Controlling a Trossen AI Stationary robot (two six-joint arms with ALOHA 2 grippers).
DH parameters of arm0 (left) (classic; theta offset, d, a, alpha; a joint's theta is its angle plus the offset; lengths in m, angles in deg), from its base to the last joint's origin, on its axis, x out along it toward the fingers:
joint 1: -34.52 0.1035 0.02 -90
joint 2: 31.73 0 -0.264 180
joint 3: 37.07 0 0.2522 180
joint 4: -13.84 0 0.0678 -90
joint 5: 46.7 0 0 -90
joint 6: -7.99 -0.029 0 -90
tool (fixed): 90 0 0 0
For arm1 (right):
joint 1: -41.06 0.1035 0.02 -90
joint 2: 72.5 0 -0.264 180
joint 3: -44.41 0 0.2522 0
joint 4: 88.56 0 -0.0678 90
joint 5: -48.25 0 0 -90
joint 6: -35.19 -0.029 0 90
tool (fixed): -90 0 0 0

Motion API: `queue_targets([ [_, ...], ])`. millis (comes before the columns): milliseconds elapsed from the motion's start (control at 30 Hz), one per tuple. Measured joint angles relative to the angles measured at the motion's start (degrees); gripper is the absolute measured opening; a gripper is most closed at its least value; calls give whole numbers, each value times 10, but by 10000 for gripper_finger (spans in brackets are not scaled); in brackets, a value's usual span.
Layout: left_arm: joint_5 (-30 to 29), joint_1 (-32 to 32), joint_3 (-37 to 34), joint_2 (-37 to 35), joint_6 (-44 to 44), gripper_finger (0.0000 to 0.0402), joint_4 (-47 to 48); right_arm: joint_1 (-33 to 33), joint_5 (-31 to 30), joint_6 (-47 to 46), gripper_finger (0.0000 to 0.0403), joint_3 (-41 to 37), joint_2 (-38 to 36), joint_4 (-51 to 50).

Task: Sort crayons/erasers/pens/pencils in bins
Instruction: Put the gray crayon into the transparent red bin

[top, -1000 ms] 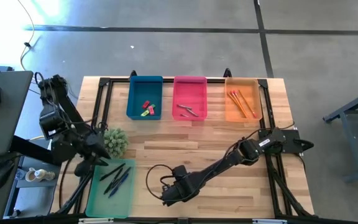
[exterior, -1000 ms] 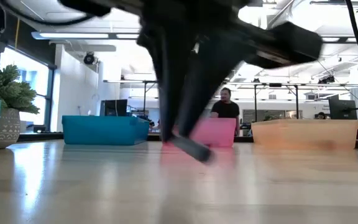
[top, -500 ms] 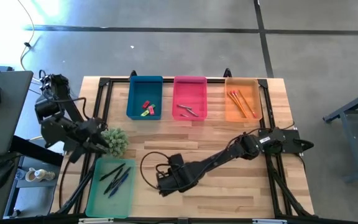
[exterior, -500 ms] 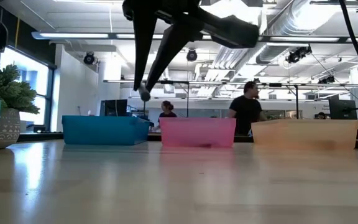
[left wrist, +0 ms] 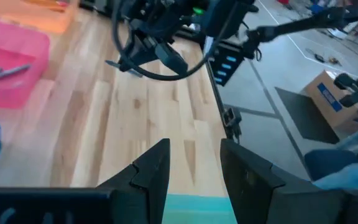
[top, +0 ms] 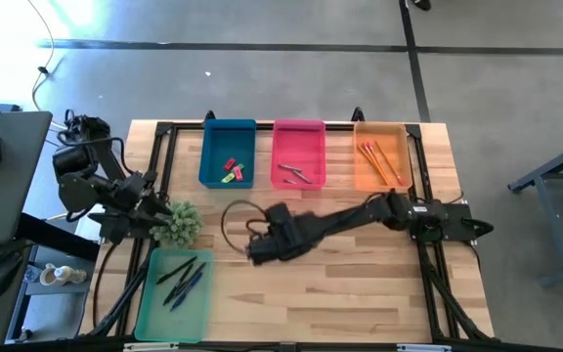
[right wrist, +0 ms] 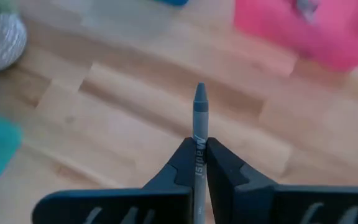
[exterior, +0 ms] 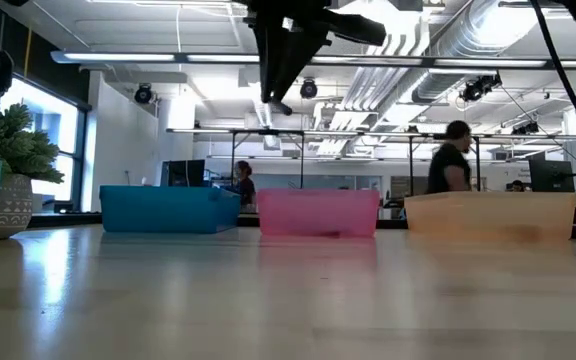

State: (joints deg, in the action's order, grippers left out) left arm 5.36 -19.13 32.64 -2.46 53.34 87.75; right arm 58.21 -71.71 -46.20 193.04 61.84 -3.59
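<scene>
— So where was the crayon (right wrist: 199, 118) at that point?

— Pinched between the right gripper's (top: 254, 252) fingers, tip poking out ahead of them. That arm hung above the desk (top: 360, 284), short of the pink bin (top: 299, 152) and a little toward the blue bin (top: 227, 154) side of it.

— And the pink bin was the target?

— I judged so. Three grey crayons lay in it, the erasers (top: 233, 171) sat in the blue bin beside it, the pencils (top: 379, 162) in the orange bin (top: 381, 154) on its other side, and the pens (top: 184, 279) in the green bin (top: 173, 293), well away from the pink one across the desk.

— So which step?

— Carrying, I'd say, not yet dropping. The next move called for bringing the crayon over the pink bin's floor, lowering it, then parting the fingers.

— The left gripper (left wrist: 191, 165)?

— Waiting near the potted plant (top: 180, 222), far from the pink bin, fingers apart with nothing between them.

— Anything else loose?

— I saw no other stray pieces on the desk.
</scene>
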Motion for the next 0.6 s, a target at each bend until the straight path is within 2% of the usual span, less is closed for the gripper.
queue_targets([
  [333, -108, 0, 0, -16, -25, 129, 0, -123, -9, 206, 3, 0, -48, -22],
  [600, -127, 0, 0, -44, -25, 129, 0, -230, 59, 344, 3, 0, -55, -13],
])
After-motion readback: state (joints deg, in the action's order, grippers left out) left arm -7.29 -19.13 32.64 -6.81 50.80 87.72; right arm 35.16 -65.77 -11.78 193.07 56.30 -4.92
